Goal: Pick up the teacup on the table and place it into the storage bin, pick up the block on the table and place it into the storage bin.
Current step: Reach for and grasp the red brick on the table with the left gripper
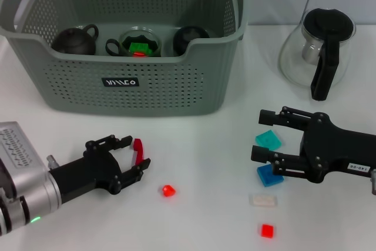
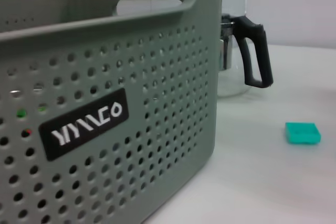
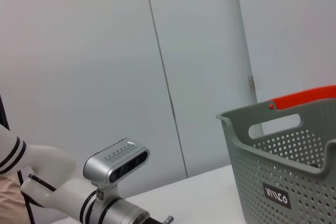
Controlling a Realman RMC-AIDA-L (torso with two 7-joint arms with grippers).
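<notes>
Already the large grey perforated plastic storage bin (image 1: 126,80) fills the upper left and centre of the head view, holding two dark teapots or cups (image 1: 75,40) at its left and right and a glass teacup (image 1: 140,44) between them with something green and red inside; no teacup is left on the bare table that I can see. What remains seems to be the blocks: a small red faceted block (image 1: 168,191) at lower centre, a teal flat block (image 1: 268,139) and a blue block (image 1: 269,176) at centre right, a white flat block (image 1: 264,200) and a red square block (image 1: 267,230) below them. The likely risk is a slip: these pieces are small and low, so a slightly off-centre close could flick one away across the smooth white table (image 1: 200,145), or the right jaws could catch teal and blue together since they lie close. The left gripper (image 1: 138,158) lies low at lower left, pointing right toward a curved red piece, jaws apart. The right gripper (image 1: 258,136) reaches in from the right edge, jaws wide, the teal block showing between them and the blue one outside. A glass carafe with black handle (image 1: 320,51) stands at upper right, clear of both arms.
</notes>
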